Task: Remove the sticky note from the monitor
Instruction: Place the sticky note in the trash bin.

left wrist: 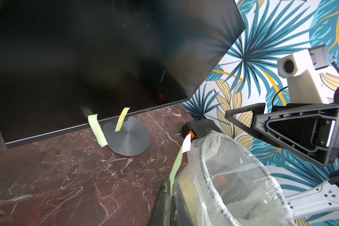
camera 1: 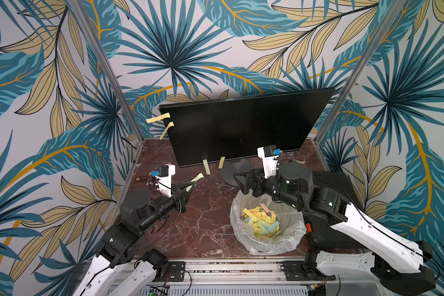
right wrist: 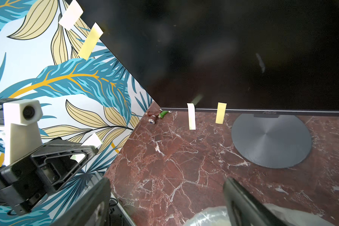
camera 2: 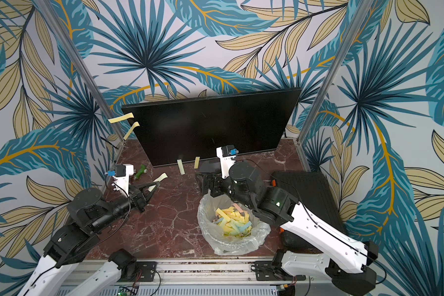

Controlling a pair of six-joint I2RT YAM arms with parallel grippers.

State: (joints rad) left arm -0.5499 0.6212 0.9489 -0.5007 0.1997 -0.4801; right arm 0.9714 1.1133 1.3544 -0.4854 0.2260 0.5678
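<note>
Left gripper (camera 1: 192, 184) is clamped shut on one end of a narrow pale yellow-green paper sticky note (camera 1: 198, 177). That strip is clear of the screen, poking up and forward from the black fingertips over the red-brown marble-patterned tabletop (camera 1: 203, 223). It sits near the screen's lower left corner and well left of the bin.

Over to the left wrist view: the same note (left wrist: 177, 164) runs up from the pinched fingers (left wrist: 162, 205), its free end curled over white.

The large black flat-screen monitor (camera 1: 241, 128) stands at the back of the table on its round grey metal disc foot (right wrist: 270, 140). The screen is dark, and its left end is angled nearer the arms.

Four more paper strips cling to it. One pale yellow upper strip (camera 1: 158, 118) flaps off the left edge above a second yellow strip (camera 1: 167, 130). A pale hanging strip (camera 1: 206, 166) dangles from the bottom bezel beside a yellower hanging strip (camera 1: 221, 162), just left of the foot.

Right gripper (camera 1: 237, 182) hovers with its jaws spread wide and nothing between them. It sits between the disc foot and the far rim of the round wire-mesh waste bin with a clear plastic liner (camera 1: 294, 230) (heaped inside with discarded yellow, blue and pink strips (camera 1: 260, 221)).
</note>
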